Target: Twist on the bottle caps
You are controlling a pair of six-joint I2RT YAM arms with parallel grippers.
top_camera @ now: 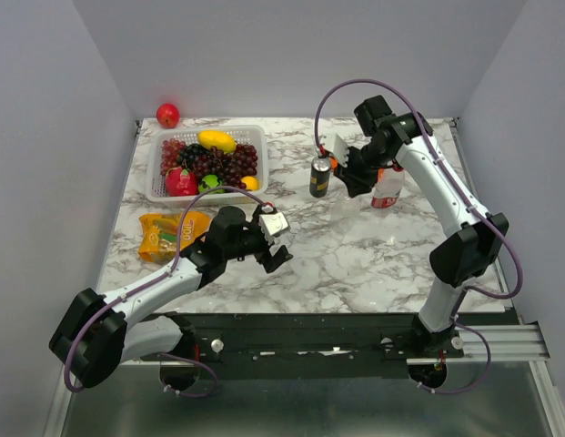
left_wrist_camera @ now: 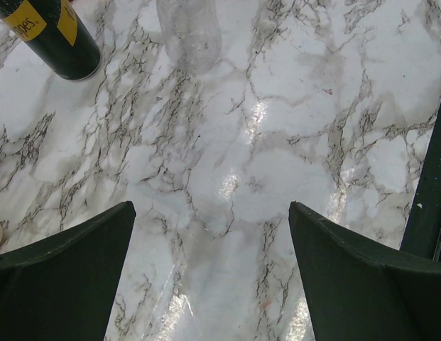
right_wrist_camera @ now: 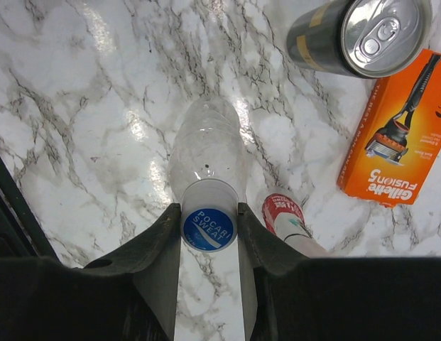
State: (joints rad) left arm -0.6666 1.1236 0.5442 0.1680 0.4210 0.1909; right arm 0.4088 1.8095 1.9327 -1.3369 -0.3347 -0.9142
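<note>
My right gripper (right_wrist_camera: 209,208) is shut on the blue-topped bottle cap (right_wrist_camera: 209,227), which sits on the neck of the plain clear bottle (right_wrist_camera: 206,142) standing upright on the marble. The bottle with the red-and-white label (right_wrist_camera: 282,215) stands just right of it, partly behind my right finger. In the top view the right gripper (top_camera: 356,175) hangs at the back right, next to the labelled bottle (top_camera: 388,188). My left gripper (top_camera: 279,240) hovers open over the table's middle. The left wrist view shows only bare marble between its fingers (left_wrist_camera: 78,263), and the clear bottle (left_wrist_camera: 189,32) far ahead.
A dark drink can (top_camera: 319,176) stands left of the right gripper. An orange razor box (right_wrist_camera: 394,135) lies behind the can. A white basket (top_camera: 155,187) of fruit sits at the back left, a yellow snack bag (top_camera: 168,234) in front of it, and a red apple (top_camera: 167,115) at the wall.
</note>
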